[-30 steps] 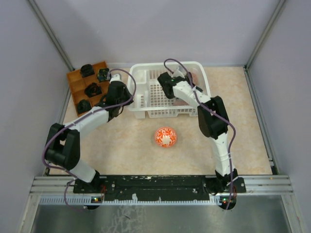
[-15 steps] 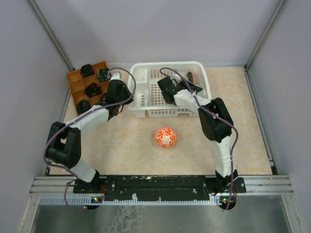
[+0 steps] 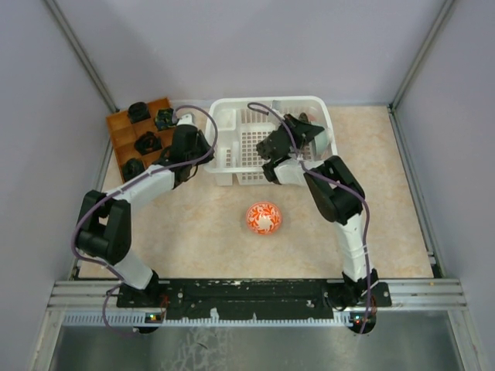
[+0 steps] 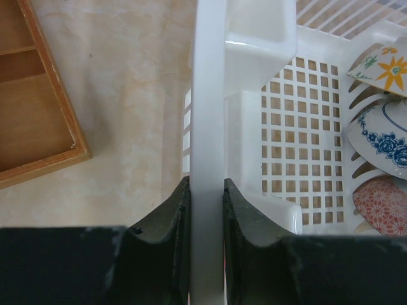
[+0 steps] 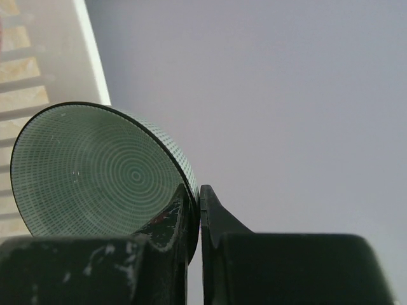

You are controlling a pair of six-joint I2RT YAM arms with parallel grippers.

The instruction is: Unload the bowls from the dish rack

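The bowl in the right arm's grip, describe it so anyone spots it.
Find the white dish rack at the back. Over its right half the right gripper pinches a bowl. It is pale green with concentric rings, unlike the orange-red bowl on the table.

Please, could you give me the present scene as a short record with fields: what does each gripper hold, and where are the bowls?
Left gripper: shut on the side rim of the dish rack
Right gripper: shut on the rim of the green bowl, held over the rack
On the table: one orange-red bowl, in front of the rack
In the rack: at least three bowls on edge: flower bowl, blue floral bowl, pink bowl
Left of the rack: orange-brown tray
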